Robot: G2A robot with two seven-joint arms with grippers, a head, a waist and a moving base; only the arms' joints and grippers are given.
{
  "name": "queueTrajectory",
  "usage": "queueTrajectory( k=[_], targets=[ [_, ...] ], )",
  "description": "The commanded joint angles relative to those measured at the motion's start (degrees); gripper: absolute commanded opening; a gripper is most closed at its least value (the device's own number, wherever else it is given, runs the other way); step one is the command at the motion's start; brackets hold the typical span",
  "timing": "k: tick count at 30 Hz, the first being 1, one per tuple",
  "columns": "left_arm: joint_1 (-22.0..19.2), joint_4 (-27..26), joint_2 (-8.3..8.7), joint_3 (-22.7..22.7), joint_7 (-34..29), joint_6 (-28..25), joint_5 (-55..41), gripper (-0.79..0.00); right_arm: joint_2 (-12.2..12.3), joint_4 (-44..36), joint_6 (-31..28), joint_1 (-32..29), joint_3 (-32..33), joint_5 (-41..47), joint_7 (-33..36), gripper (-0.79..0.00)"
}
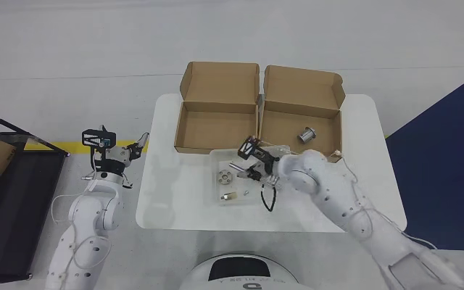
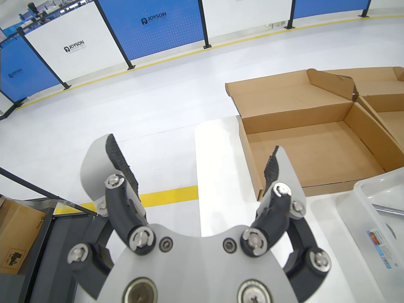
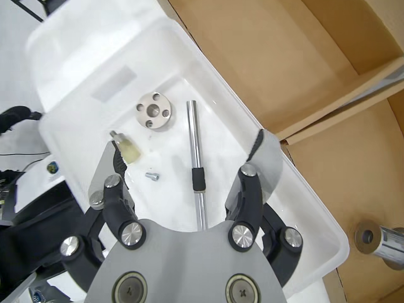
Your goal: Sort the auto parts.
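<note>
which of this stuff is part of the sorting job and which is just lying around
Job: clear tray, flange disc, metal rod, small screw, yellowish plug, empty cardboard box, second cardboard box with a metal cylinder inside.
Lying about: black rack, barrier panels, yellow floor line.

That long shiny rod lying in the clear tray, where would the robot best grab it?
Probably the bare metal shaft of the rod, just beyond its black sleeve, coming straight down from above with the right gripper closing across its width. It lies flat on the tray floor, with free space either side.
</note>
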Motion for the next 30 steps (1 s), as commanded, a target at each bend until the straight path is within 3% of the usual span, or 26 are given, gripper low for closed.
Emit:
queueTrajectory(
  k=[1, 6, 15, 30],
  targets=[
    [0.00, 0.00, 0.00, 0.00, 0.00, 0.00, 0.00, 0.000, -0.26, 0.00, 3.18, -0.34, -1.04, -3.42, 1.29, -0.422],
    [0.00, 0.00, 0.00, 0.00, 0.00, 0.00, 0.00, 0.000, -1.17, 0.29, 8.79, -0.52, -3.45, -8.41, 5.96, -0.434],
    [0.00, 0.00, 0.00, 0.00, 0.00, 0.00, 0.00, 0.000, -2.34, 2.38, 8.85, 0.32, -4.77, -9.15, 11.12, -0.468],
    [0.00, 0.00, 0.00, 0.00, 0.00, 0.00, 0.00, 0.000, -5.87, 6.75, 8.13, 4.48, -9.34, -11.48, 16.96, -0.600]
  ],
)
